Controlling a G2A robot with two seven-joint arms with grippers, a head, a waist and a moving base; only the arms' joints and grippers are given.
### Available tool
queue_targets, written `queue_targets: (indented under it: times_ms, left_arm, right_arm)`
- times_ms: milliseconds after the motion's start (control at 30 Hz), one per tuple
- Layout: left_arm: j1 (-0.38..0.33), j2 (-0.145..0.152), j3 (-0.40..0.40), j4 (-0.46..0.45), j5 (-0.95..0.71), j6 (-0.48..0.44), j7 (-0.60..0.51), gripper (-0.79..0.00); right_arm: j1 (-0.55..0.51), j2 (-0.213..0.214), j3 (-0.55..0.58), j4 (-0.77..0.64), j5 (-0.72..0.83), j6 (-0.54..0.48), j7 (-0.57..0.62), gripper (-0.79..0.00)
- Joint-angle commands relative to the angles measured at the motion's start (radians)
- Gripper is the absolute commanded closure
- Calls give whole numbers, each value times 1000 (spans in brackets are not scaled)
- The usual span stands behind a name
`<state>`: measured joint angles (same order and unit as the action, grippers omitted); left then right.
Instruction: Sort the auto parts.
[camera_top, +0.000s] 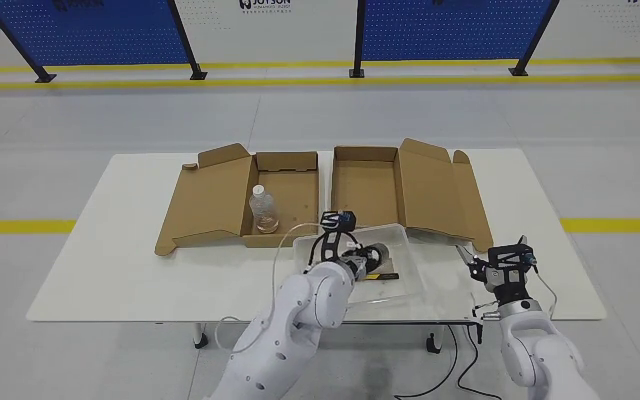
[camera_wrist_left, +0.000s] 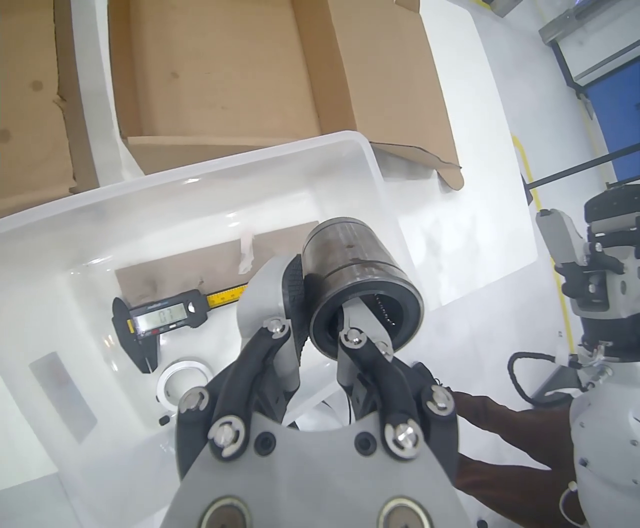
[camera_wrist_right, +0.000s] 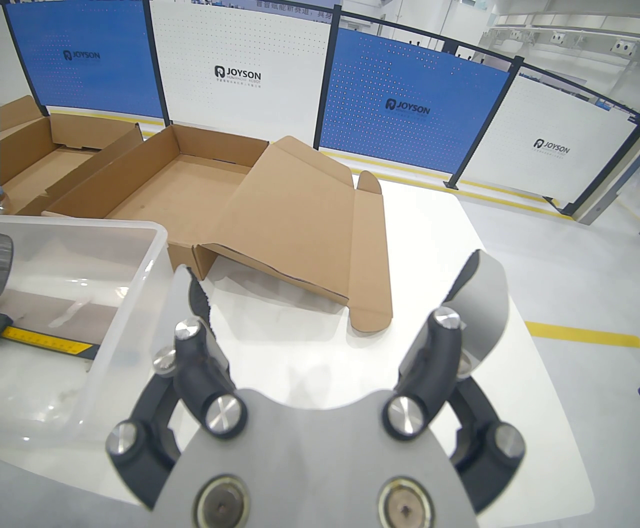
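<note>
Steel cylinder (camera_wrist_left: 357, 270) is what I've got in the left tool (camera_wrist_left: 322, 310), held above the clear plastic bin (camera_wrist_left: 200, 170), and the grip worries me. One finger looks to sit inside the bore while the ridged pad (camera_wrist_left: 295, 287) presses the outer wall, so the tool is clamped on just one side of the rim. I judge the part heavy and slick, so any quick swing could make it pivot or slide off. If it falls here, it lands on the caliper (camera_wrist_left: 165, 315) or the white ring (camera_wrist_left: 182, 382) lying on the bin floor below. Carrying it low toward the cardboard box (camera_wrist_left: 225, 70) beyond could also knock it against the bin's far wall. The right tool (camera_wrist_right: 334, 270) hangs with its fingers spread wide, holding nothing, over the bare desk (camera_wrist_right: 425, 240) just beside the bin, so it is no help as a catch. I'd lift clear first and go slowly.
</note>
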<state>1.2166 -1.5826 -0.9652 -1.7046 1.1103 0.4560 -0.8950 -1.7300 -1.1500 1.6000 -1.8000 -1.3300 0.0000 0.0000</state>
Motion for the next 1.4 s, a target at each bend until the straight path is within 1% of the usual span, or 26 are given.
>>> queue_targets:
  times_ms: [0,200,400,533,667,900,1167,1233,1300,1367]
  left_arm:
    - [7,2,-6,-9,4,2,4,0]
    - [22,6,-36,-42,18,22,31,0]
    - [28,10,-89,-63,7,40,91,0]
    - [10,12,-116,-46,36,72,102,0]
    - [-14,9,-141,-32,8,96,125,0]
    - [-82,4,-171,97,-14,118,166,0]
    - [-160,-4,-195,269,-50,129,226,0]
    - [-186,-4,-185,320,-1,154,236,0]
    - [-204,-9,-197,342,-55,157,234,0]
    - [-221,-11,-202,379,-62,155,253,0]
  right_arm:
    - [0,0,0,0,0,0,0,-785]
    - [0,0,0,0,0,0,0,-785]
    - [0,0,0,0,0,0,0,-785]
    - [0,0,0,0,0,0,0,-785]
    - [0,0,0,0,0,0,0,-785]
    - [0,0,0,0,0,0,0,-785]
    - [0,0,0,0,0,0,0,-785]
    - [0,0,0,0,0,0,0,-785]
    - [0,0,0,0,0,0,0,-785]
    - [0,0,0,0,0,0,0,-785]
